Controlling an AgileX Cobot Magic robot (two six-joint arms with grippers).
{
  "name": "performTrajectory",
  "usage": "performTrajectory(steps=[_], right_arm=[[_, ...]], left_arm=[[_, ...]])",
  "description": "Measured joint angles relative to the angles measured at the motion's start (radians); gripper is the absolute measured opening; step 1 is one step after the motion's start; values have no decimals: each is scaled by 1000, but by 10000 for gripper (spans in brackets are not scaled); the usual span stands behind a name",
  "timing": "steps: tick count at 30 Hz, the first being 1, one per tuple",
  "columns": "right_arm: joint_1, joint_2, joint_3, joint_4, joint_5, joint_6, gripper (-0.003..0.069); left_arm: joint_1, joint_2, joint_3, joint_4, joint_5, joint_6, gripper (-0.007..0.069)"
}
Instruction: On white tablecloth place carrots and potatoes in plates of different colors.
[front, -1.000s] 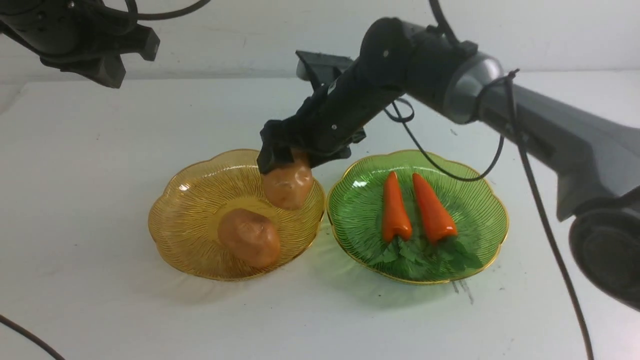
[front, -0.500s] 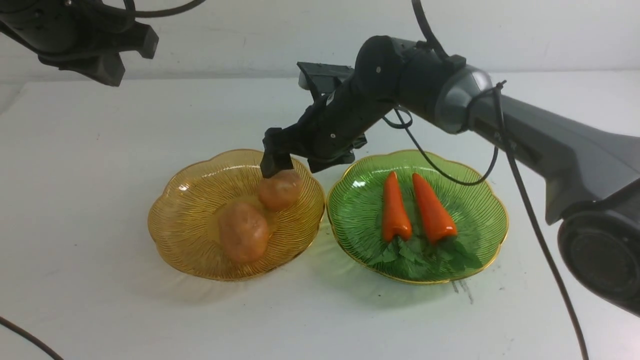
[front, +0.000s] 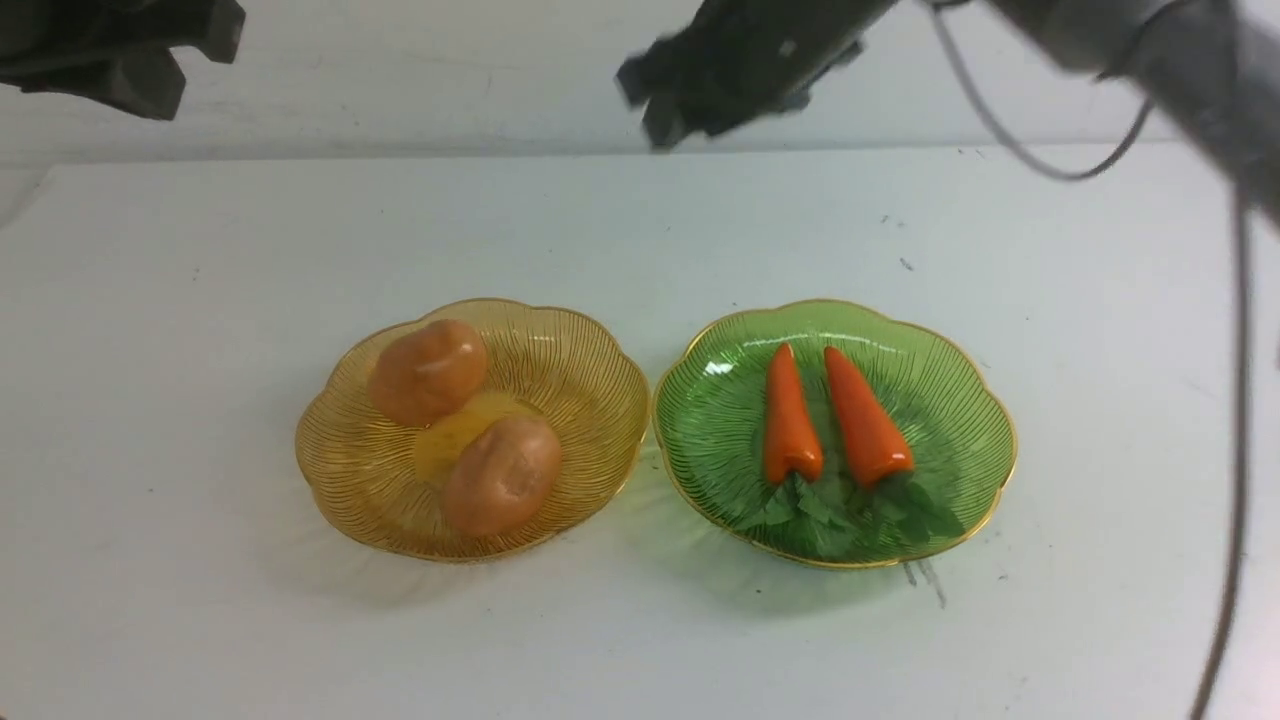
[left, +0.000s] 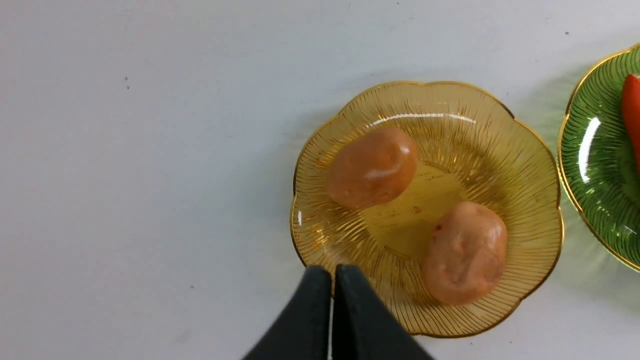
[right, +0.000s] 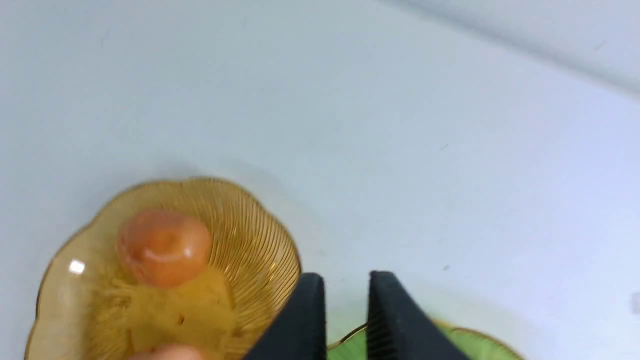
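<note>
1. Sitting side by side near the middle of the white tablecloth, two ribbed, gold-rimmed plates carry the sorted toy produce. Their scalloped rims are just beside each other, and whether they touch cannot be told.
2. The amber plate, on the side toward the cloth's left edge, holds both potatoes. One potato lies on the plate's far-left slope, and the other potato lies on its near side, right of centre. The two are near each other but apart, with the plate's bare centre showing between them.
3. The green plate, on the side toward the cloth's right edge, holds both carrots. The left carrot and the right carrot lie alongside each other. Their tips point to the cloth's far edge, and their green leafy tops fan out against the plate's near rim.
4. The left gripper hangs high over the left part of the cloth. Its black jaws are pressed together with nothing between them.
5. The right gripper hangs high over the cloth's far side, blurred in the front view. Its jaws stand a narrow gap apart and grasp nothing.
</note>
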Motion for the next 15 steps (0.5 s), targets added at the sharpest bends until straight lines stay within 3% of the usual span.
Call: performTrajectory(steps=[2,4,9,15], right_arm=[[-33,-118,-5,-41,6,16,54],[-60,-212,-7,-71,14,24,5],[-127,-492,30,-171,24,41,-15],[-137,-861,382,-271,25,104,-15]], left_arm=[[0,-80,57,1,1,0,-3],[0,-162,127,5,1,-3,-3],[0,-377,341,6,-15,-8,-3],[0,-588,592,6,-127,-62,-3]])
